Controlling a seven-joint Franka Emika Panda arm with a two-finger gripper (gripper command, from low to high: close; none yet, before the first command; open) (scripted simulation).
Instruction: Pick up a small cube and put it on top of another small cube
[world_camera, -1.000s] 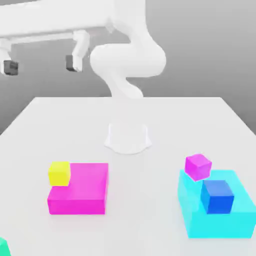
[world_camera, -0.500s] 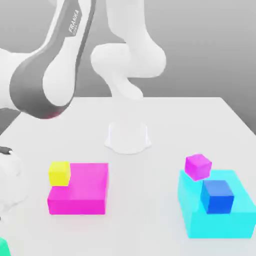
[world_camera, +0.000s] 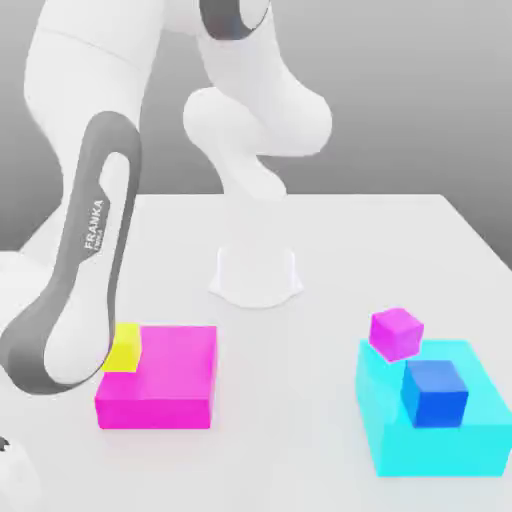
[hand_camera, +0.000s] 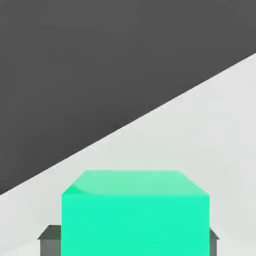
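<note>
Tool closed, apparently gripping the small green cube between dark fingers low over the worktop; small magenta cube far off, on top of the cyan block.

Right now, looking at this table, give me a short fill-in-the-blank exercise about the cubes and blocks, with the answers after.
1. The small blue cube sits on top of the big ____ block.
2. The yellow cube rests on the flat ____ block.
3. In the hand view, the claw's fingers stand either side of a ____ cube.
4. The small magenta cube sits on the cyan block's ____ corner.

Answers: cyan; magenta; green; far
</note>
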